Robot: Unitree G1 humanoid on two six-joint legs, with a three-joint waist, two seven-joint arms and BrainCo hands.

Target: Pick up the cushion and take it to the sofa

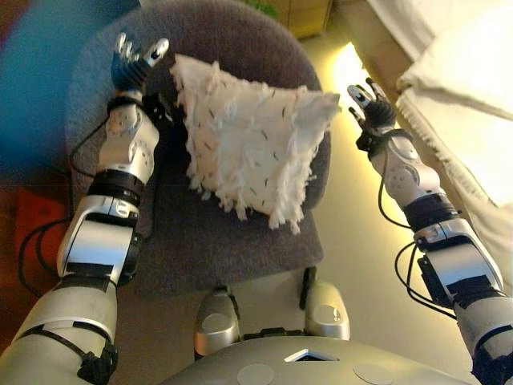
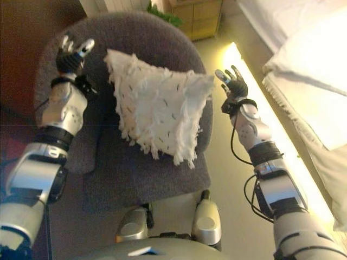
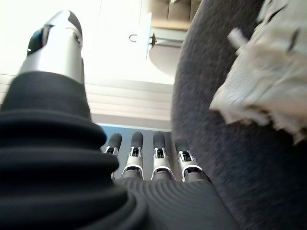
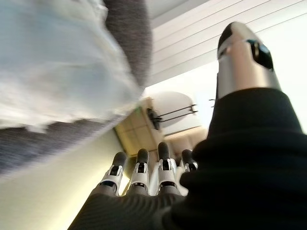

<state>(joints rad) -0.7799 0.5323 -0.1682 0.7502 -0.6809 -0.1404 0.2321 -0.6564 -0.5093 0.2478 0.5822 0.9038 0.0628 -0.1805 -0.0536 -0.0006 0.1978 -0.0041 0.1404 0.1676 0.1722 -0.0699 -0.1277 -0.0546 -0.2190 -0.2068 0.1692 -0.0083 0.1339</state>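
the white fringed cushion (image 1: 252, 148) lies on the grey armchair (image 1: 232, 241), leaning on its backrest. the left hand (image 1: 132, 64) and right hand (image 1: 370, 106) flank it with fingers straight and spread, holding nothing and not touching it.

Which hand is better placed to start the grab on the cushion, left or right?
Probably neither alone. The cushion leans on the grey armchair between the two. The left hand and right hand both sit open just off its opposite corners, not touching. The left looks marginally nearer.
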